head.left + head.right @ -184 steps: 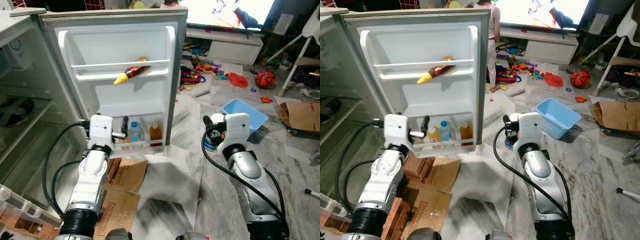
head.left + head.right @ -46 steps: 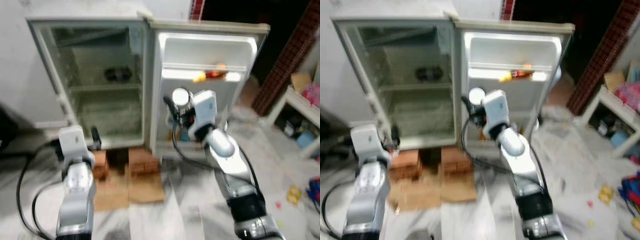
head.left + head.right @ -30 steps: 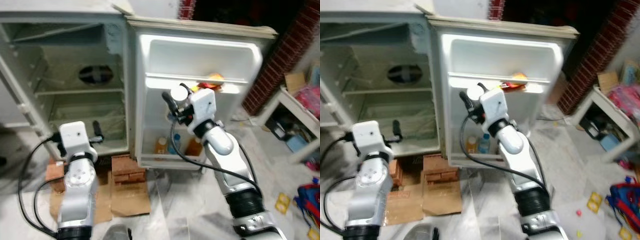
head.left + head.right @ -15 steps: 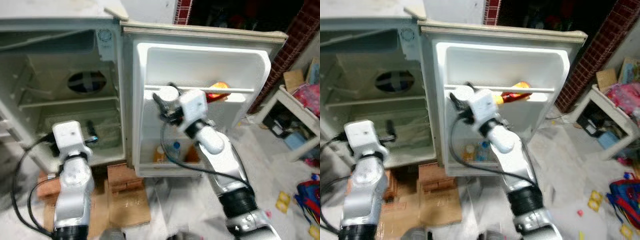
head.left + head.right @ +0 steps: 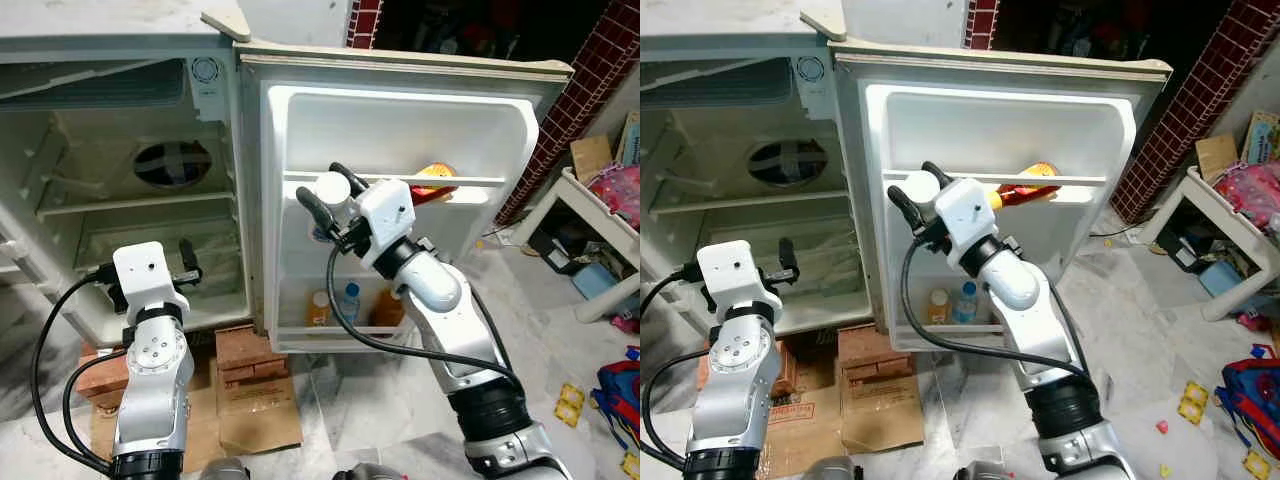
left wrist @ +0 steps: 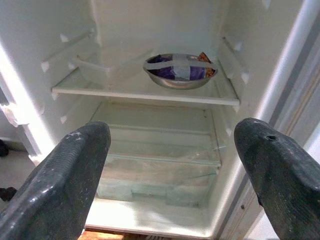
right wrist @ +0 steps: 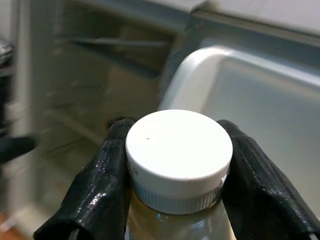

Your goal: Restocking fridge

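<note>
Right wrist view shows the right end effector [image 7: 175,170] clamped on the neck of a bottle [image 7: 179,160] with a white cap and pale yellowish contents. In the head views this bottle is held in front of the open fridge door [image 5: 400,110], level with its upper rack, where a red and yellow sauce bottle [image 5: 432,183] lies. Three bottles stand in the lower door bin [image 5: 345,330]. The left end effector [image 6: 170,185] hangs with fingers spread wide, facing the fridge interior [image 5: 130,200], where a taped steel bowl [image 6: 179,70] sits on a shelf.

Risk, as a judgement: the grip is only around the neck below the cap, so the bottle could swing or slip if it strikes the rack rail during placement. It could also knock the sauce bottle.

Compared with half a second earlier, the right arm has pulled slightly back from the rack, and the picture is sharper. Six seconds earlier the robot faced the door from the other side.
</note>
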Tool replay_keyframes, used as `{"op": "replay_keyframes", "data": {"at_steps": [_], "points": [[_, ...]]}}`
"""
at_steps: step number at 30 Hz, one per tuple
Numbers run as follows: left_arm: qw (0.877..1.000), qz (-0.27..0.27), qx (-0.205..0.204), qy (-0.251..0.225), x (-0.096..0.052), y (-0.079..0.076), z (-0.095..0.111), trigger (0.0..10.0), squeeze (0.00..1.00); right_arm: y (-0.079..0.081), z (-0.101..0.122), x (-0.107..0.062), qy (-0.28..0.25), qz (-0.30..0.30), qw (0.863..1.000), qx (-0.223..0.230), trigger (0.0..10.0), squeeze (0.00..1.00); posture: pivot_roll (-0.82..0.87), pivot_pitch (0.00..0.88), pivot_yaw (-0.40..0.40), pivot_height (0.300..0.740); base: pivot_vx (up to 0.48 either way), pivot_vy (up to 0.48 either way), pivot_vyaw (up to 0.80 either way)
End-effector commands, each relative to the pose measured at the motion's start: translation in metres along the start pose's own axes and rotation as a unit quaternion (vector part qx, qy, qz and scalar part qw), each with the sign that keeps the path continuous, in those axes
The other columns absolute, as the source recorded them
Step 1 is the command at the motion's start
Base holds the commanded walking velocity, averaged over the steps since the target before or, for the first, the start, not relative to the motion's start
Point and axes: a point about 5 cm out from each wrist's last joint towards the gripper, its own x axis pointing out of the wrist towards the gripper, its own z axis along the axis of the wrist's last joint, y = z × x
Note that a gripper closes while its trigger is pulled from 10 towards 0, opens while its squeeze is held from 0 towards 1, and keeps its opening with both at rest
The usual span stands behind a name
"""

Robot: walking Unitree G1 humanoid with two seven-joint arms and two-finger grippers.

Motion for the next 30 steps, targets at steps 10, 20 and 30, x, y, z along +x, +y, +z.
{"op": "replay_keyframes", "data": {"at_steps": [10, 20, 30], "points": [[1.0, -0.015, -0.003, -0.009, 0.0, -0.006, 0.004, 10.0, 0.0, -0.013, -0.009, -0.007, 0.056, 0.054, 0.995, -0.066, 10.0, 0.0, 0.07, 0.0, -0.058, 0.74, 0.0, 0.0, 0.0], [1.0, -0.009, 0.002, -0.009, -0.001, 0.0, 0.004, 10.0, 0.0, -0.058, -0.017, -0.021, 0.108, 0.034, 0.984, -0.136, 10.0, 0.0, 0.08, 0.0, -0.064, 0.74, 0.0, 0.0, 0.0], [1.0, -0.016, 0.006, -0.012, 0.001, -0.003, 0.005, 10.0, 0.0, -0.096, 0.007, -0.022, 0.043, -0.087, 0.982, -0.159, 10.0, 0.0, 0.07, 0.0, -0.052, 0.74, 0.0, 0.0, 0.0]]}}
